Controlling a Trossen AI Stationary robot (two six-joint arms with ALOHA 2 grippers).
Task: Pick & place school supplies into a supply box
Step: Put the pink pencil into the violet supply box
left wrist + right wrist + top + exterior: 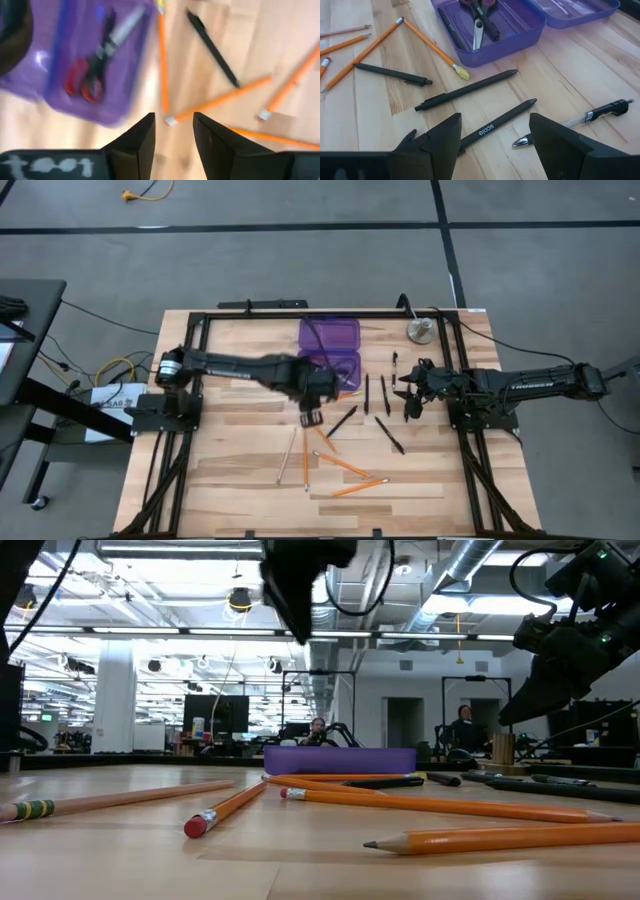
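Observation:
The purple supply box (335,367) lies open at the table's far middle, its lid (329,332) behind it. Red-handled scissors (95,55) and a black pen (451,29) lie inside. My left gripper (174,135) hangs open above the table just near of the box (312,417), pointing down, with nothing between its fingers. Orange pencils (340,464) and a pale wooden pencil (288,455) lie flat on the table nearer the front. Black pens (342,420) lie right of the box. My right gripper (495,145) waits open at the table's right (412,395), above a black pen (490,127).
A round silver disc (420,331) stands at the far right corner. A clear-barrelled pen (590,116) lies near the right gripper. A black frame (200,340) runs round the table's edges. People sit in the room beyond the table (465,720).

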